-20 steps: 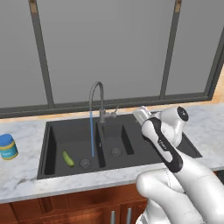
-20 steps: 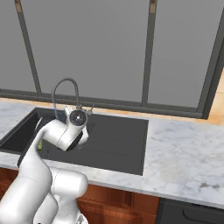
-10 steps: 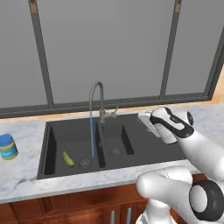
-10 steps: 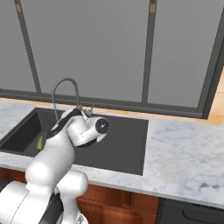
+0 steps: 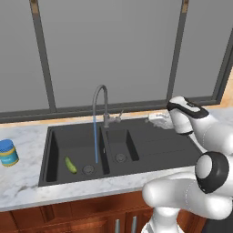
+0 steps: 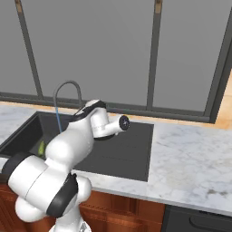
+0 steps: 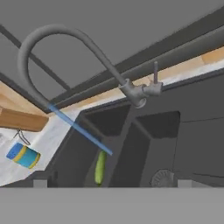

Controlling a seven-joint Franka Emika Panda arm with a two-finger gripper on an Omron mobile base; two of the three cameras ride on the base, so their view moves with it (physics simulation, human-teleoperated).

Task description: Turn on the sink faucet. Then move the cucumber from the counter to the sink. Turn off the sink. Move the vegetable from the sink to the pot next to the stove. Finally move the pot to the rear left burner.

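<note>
The sink faucet (image 5: 101,102) arches over the divider between the two bowls, its blue stream (image 5: 95,141) falling into the large bowl; the drainboard (image 5: 164,145) on the right lies flat and bare.

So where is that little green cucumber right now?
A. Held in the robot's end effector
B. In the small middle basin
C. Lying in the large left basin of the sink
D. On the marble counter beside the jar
C: the cucumber lies on the floor of the sink's large left basin, near the round drain, beside the blue water stream from the faucet.
</note>
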